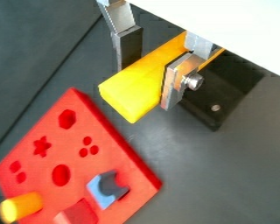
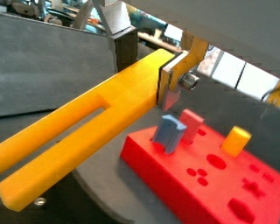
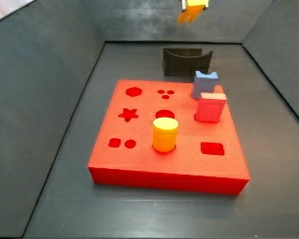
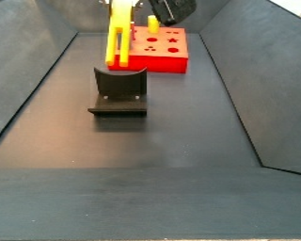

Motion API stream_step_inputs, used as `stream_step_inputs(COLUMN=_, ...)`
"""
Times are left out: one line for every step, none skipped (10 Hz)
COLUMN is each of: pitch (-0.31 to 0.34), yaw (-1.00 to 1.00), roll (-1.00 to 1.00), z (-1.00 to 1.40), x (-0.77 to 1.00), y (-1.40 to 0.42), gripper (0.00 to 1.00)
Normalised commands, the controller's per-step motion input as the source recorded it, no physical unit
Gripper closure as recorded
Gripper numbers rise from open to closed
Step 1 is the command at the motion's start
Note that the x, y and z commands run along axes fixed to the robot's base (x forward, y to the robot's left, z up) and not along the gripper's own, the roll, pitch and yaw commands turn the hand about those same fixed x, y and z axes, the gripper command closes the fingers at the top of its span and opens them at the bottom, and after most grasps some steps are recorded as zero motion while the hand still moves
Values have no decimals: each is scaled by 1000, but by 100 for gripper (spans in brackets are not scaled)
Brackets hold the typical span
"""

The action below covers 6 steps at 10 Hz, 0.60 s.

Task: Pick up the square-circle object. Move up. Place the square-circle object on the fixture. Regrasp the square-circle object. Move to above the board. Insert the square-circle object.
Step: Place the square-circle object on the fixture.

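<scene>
The slotted end of the square-circle object (image 2: 73, 144) fills the near part of a wrist view, a long yellow-orange bar running back to the hand (image 2: 166, 74), whose silver fingers (image 2: 174, 79) are clamped on its far end. Below it lies the board (image 2: 213, 171), red, carrying a blue peg (image 2: 168, 133), a red block (image 2: 191, 122) and a short yellow cylinder (image 2: 236, 140).

In a wrist view from the opposite side, the square-circle object (image 1: 136, 87) shows its blunt square end, gripped by the hand (image 1: 149, 57) between a dark pad and a silver plate. The fixture (image 1: 219, 96) sits just behind it, and the board (image 1: 73, 162) lies lower on the dark floor.

In a side view the board (image 3: 171, 140) is nearest, with the yellow cylinder (image 3: 166, 133), red block (image 3: 211, 105) and blue peg (image 3: 206, 82) standing in it. The fixture (image 3: 186, 61) stands beyond, and only a tip of the square-circle object (image 3: 193, 11) shows above it.

In a side view from the far end, the fixture (image 4: 118, 89) is nearest; the square-circle object (image 4: 118, 33) hangs upright just above it, the hand (image 4: 147, 9) mostly out of frame, the board (image 4: 160, 47) behind.
</scene>
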Motion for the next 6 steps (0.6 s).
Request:
stream_step_inputs(pitch=434, yaw=-44, roll=-1000, z=-29, x=83, y=43, gripper=100)
stream_step_inputs(pitch=441, yaw=-106, roll=-969, z=-26, x=84, y=44, gripper=100)
stream_step_inputs(pitch=386, yaw=-187, roll=-794, z=-27, x=93, y=47, gripper=100)
stream_step_inputs(pitch=299, yaw=-275, roll=-565, z=-26, x=96, y=49, gripper=100)
stream_step_inputs(pitch=199, yaw=-329, roll=-346, z=-28, x=93, y=50, gripper=100)
stream_step_inputs(pitch=147, yaw=-334, roll=-268, z=-16, x=90, y=41, gripper=100)
